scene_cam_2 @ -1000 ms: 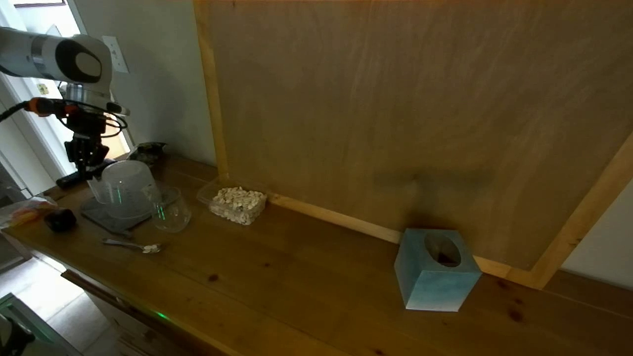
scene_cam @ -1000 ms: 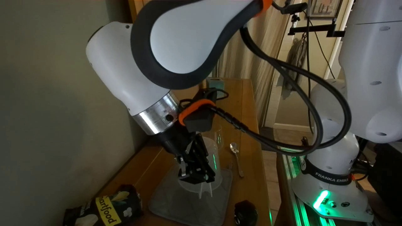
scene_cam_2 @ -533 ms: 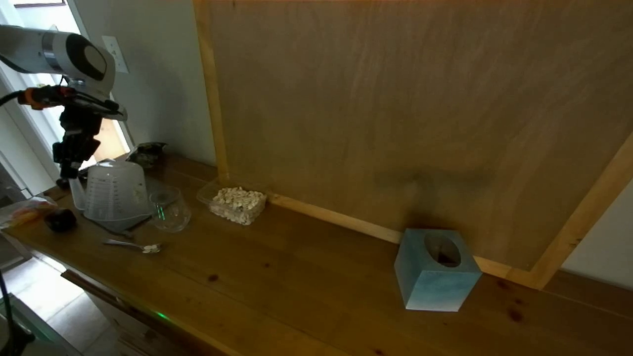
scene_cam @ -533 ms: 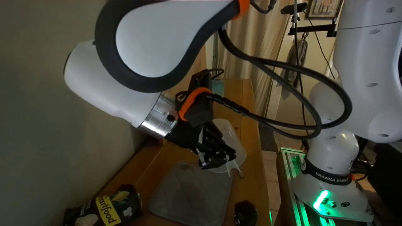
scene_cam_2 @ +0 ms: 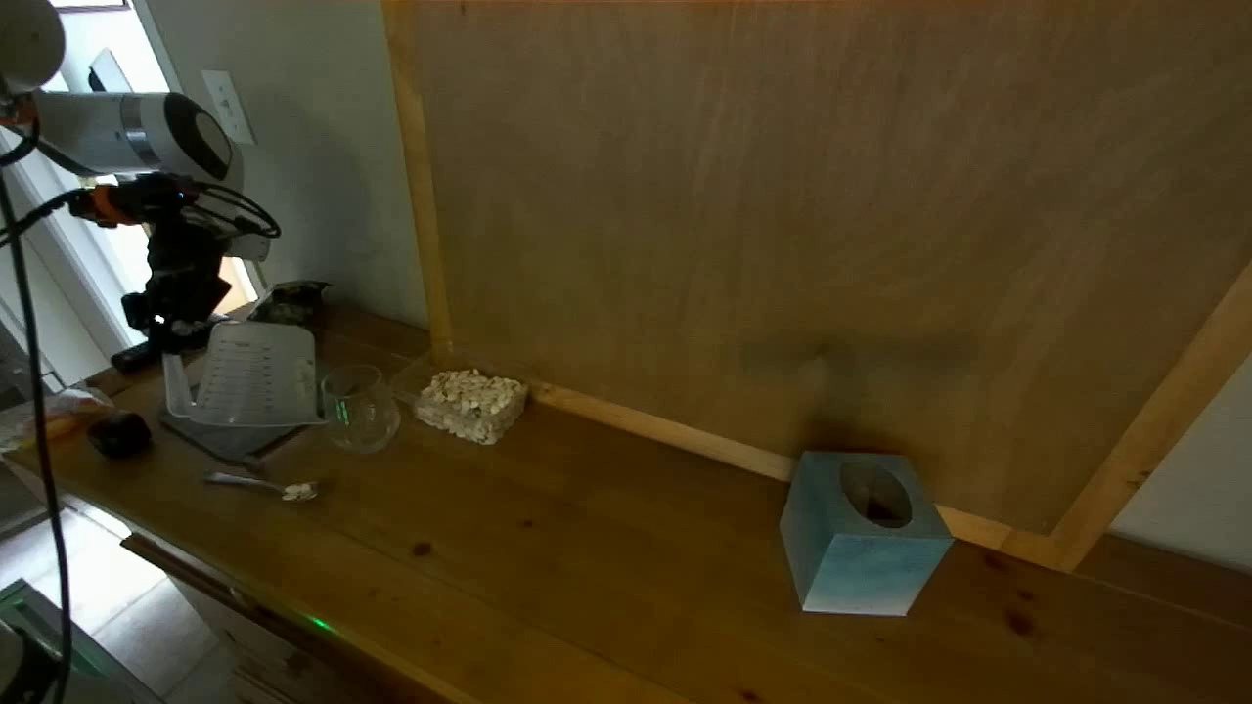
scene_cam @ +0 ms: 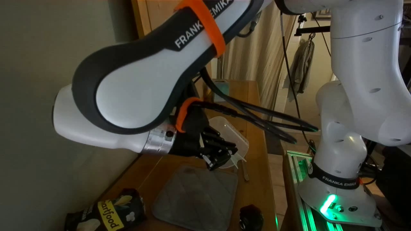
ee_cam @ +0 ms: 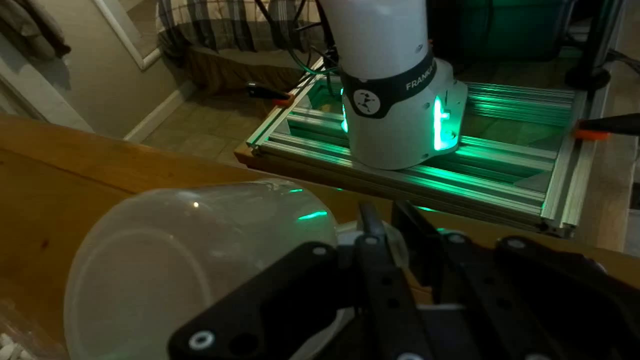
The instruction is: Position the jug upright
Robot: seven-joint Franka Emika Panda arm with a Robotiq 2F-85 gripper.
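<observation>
The translucent jug [scene_cam_2: 256, 376] shows in both exterior views and the wrist view [ee_cam: 145, 270]. It is tipped over, with its base up and its open rim facing down and to one side. Its handle [scene_cam_2: 177, 386] hangs below my fingertips. My gripper [scene_cam: 223, 158] is closed on the handle at the jug's side; in the wrist view the fingers [ee_cam: 387, 217] stand a small gap apart with the pale handle between and behind them. The jug is over the far edge of the grey mat [scene_cam: 196, 199]; I cannot tell whether its rim touches the counter.
A clear glass [scene_cam_2: 360, 409] stands close beside the jug. A tub of oats [scene_cam_2: 471, 406], a spoon [scene_cam_2: 259, 485] and a blue tissue box [scene_cam_2: 866, 538] are on the wooden counter. A snack bag [scene_cam: 110, 211] and a black object [scene_cam: 251, 218] lie near the mat. A wall runs along one side.
My gripper has carried the jug off the mat's middle toward its far end and turned it, so it tilts more. The clear glass has shifted slightly away from the jug.
</observation>
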